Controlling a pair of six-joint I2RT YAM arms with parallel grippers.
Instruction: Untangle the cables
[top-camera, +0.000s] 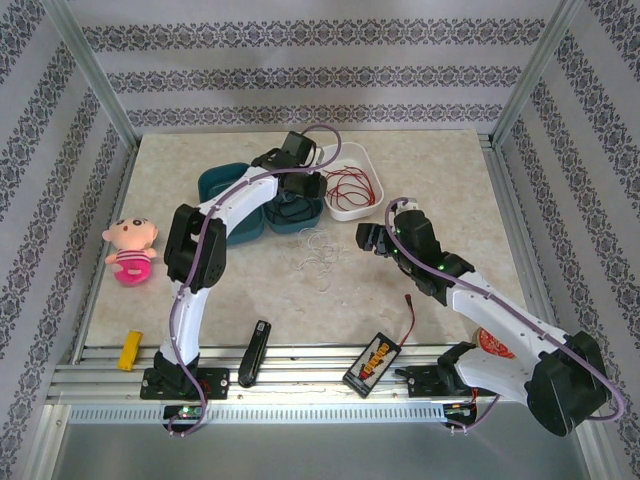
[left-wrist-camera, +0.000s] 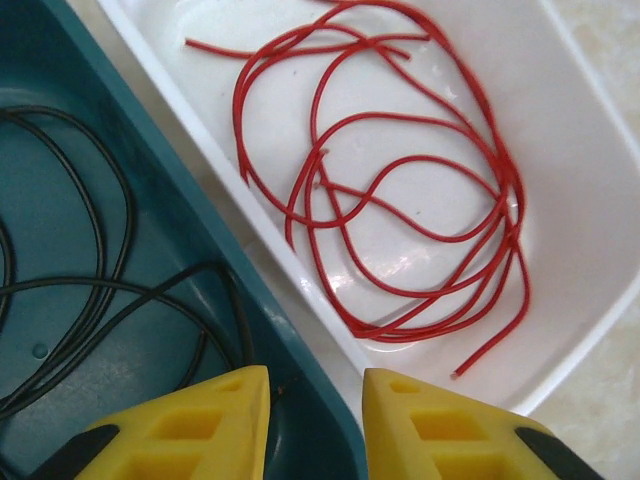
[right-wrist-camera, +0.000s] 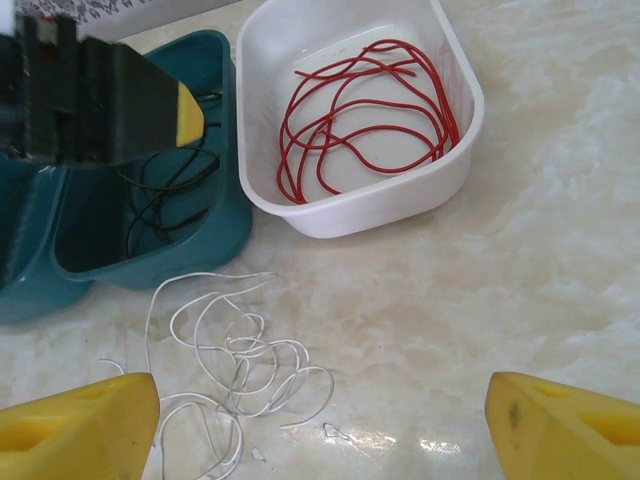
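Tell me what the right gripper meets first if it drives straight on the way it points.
The right gripper would probably meet the beige marble-patterned tabletop, just beside the thin white wire tangle; one jaw may catch that wire. Depth is unclear.

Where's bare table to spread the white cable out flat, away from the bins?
Free marble table: right of the white tray to the far-right corner; behind the plush doll, left of the teal bins; near centre, between white cable and black-and-yellow box. Crowded: bins and tray, under the left gripper.
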